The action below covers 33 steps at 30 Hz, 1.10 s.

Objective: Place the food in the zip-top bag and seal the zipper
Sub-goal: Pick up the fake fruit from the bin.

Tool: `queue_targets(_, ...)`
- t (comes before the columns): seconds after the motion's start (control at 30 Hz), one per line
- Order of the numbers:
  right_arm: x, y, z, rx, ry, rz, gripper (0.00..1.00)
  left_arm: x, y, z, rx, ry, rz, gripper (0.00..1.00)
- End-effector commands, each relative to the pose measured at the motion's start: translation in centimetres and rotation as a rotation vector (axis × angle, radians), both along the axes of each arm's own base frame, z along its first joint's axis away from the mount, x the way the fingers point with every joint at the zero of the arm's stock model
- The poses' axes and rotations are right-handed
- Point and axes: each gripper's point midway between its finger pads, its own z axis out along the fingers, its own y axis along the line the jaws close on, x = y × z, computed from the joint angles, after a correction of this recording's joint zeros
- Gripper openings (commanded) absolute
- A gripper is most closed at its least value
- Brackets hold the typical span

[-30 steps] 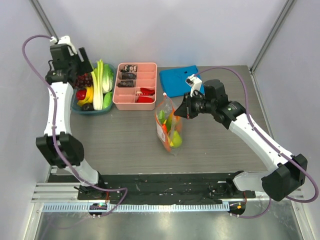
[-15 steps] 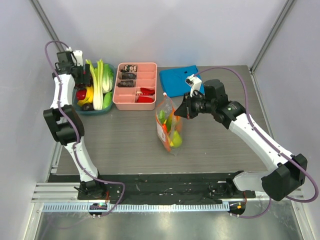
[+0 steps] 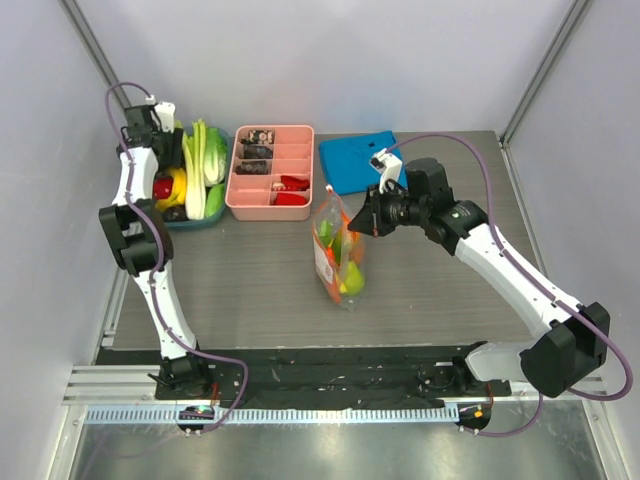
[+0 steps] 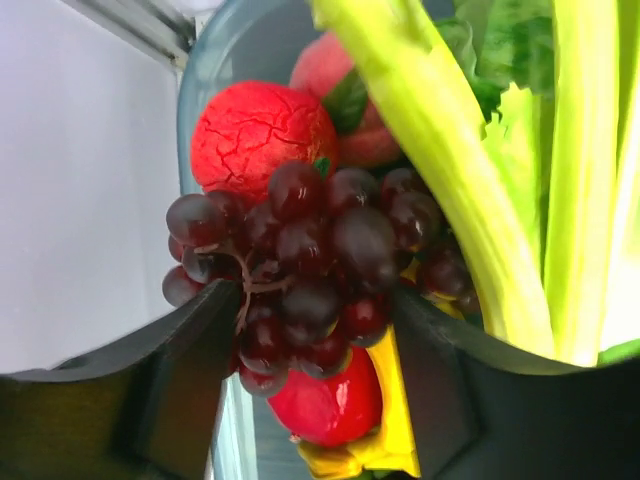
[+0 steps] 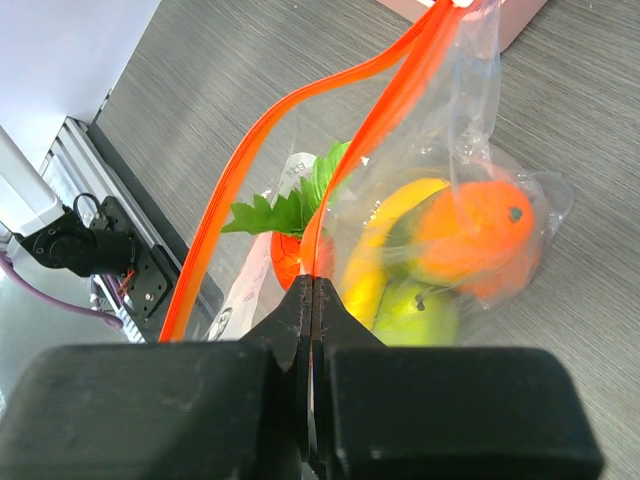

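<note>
The zip-top bag [image 3: 338, 255] stands on the table with its mouth held up. Inside it are an orange piece [image 5: 470, 235], a green pear [image 5: 410, 315], a yellow banana [image 5: 385, 235] and a leafy green [image 5: 290, 205]. My right gripper [image 3: 362, 218] is shut on one side of the orange-red zipper [image 5: 250, 150], and its fingertips [image 5: 305, 300] pinch the strip; the mouth is open. My left gripper [image 3: 165, 150] is over the blue bowl [image 3: 150, 212]. Its open jaws flank the dark purple grape bunch [image 4: 310, 270].
The bowl also holds a rough red fruit [image 4: 260, 130], a smooth red fruit [image 4: 330, 405], a yellow piece [image 4: 400, 400] and leafy greens [image 3: 205, 160]. A pink compartment tray [image 3: 270, 170] and a flat blue cutting board lie at the back. Walls stand close on the left.
My left arm has folded back and brought its gripper right and down over the bowl, around the grapes. The right gripper and the bag have hardly moved.
</note>
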Motion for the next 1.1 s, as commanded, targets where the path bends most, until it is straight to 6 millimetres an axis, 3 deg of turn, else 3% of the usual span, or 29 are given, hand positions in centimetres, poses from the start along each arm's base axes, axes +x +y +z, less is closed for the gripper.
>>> queue_targets(0.0, 0.9, 0.4, 2.0, 0.027, -0.051, -0.001, 0.01, 1.9, 0.5, 4.0, 0.017, -0.142, -0.012, 0.52)
queue_targets(0.1, 1.1, 0.3, 2.2, 0.026, -0.056, -0.006, 0.01, 1.6, 0.3, 4.6, 0.012, -0.145, -0.023, 0.31)
queue_targets(0.33, 1.4, 0.3, 2.2, 0.021, -0.062, -0.007, 0.01, 0.2, 1.2, 5.9, -0.017, -0.138, 0.006, 0.01)
queue_targets(0.5, 1.3, 0.4, 2.1, 0.023, -0.057, -0.002, 0.01, -1.5, 2.0, 8.5, -0.045, -0.185, 0.049, 0.00)
queue_targets(0.57, 1.4, 0.4, 2.1, 0.024, -0.056, -0.003, 0.01, -2.3, 1.6, 10.7, -0.046, -0.224, 0.039, 0.00)
queue_targets(0.6, 1.3, 0.4, 2.1, 0.025, -0.055, 0.000, 0.01, -2.7, 1.4, 10.4, -0.054, -0.218, 0.044, 0.00)
queue_targets(0.67, 1.2, 0.5, 2.0, 0.027, -0.050, 0.005, 0.01, -3.4, 1.2, 12.3, -0.048, -0.258, 0.043, 0.00)
queue_targets(0.83, 1.3, 0.7, 1.9, 0.030, -0.044, 0.007, 0.01, -4.5, 0.7, 14.7, -0.075, -0.295, 0.061, 0.00)
queue_targets(0.97, 1.4, 0.7, 2.0, 0.031, -0.049, 0.004, 0.01, -5.6, -0.1, 17.1, -0.108, -0.337, 0.069, 0.00)
queue_targets(1.0, 1.4, 0.7, 2.1, 0.034, -0.049, 0.003, 0.01, -6.4, -0.6, 18.8, -0.116, -0.368, 0.066, 0.00)
queue_targets(1.07, 1.4, 0.6, 2.2, 0.034, -0.055, 0.002, 0.01, -7.1, -1.9, 19.6, -0.172, -0.389, 0.041, 0.00)
